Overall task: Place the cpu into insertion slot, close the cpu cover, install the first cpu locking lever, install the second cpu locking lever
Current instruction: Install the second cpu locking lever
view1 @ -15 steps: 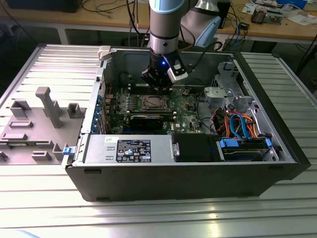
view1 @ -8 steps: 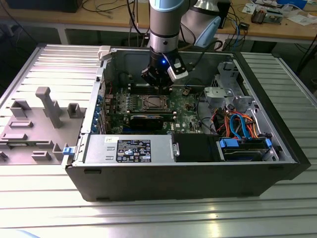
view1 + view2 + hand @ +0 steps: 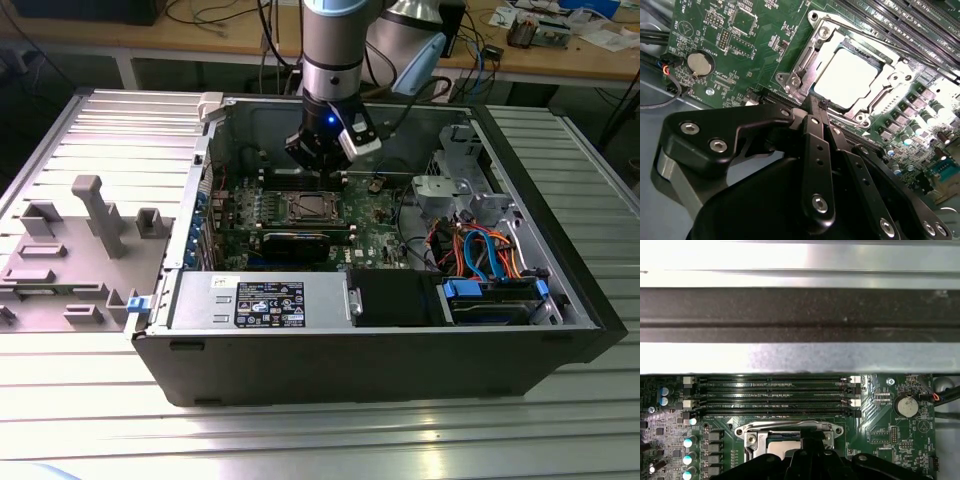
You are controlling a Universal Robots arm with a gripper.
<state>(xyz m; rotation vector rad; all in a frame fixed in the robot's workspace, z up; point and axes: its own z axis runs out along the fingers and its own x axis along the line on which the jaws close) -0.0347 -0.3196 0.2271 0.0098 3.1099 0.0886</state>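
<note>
The cpu (image 3: 846,75) lies flat in the insertion slot (image 3: 860,119), its silver top showing through the square opening of the cpu cover (image 3: 807,56). The cover lies down over the socket. A bright metal lever rod (image 3: 870,37) runs along one side of it. My gripper (image 3: 815,102) is shut, with its black fingertips pressed together right at the socket's edge; I see nothing between them. In the exterior view the gripper (image 3: 318,160) hangs inside the open computer case, just behind the socket (image 3: 312,208). In the first wrist view the fingertips (image 3: 812,442) overlap the socket frame (image 3: 755,432).
Parallel memory slots (image 3: 775,395) run beside the socket, close to the case wall (image 3: 790,310). A coin battery (image 3: 700,63) sits on the green board. The power supply (image 3: 260,300) and a drive cage with blue cables (image 3: 490,265) fill the case's near side. A grey fixture (image 3: 70,250) lies outside.
</note>
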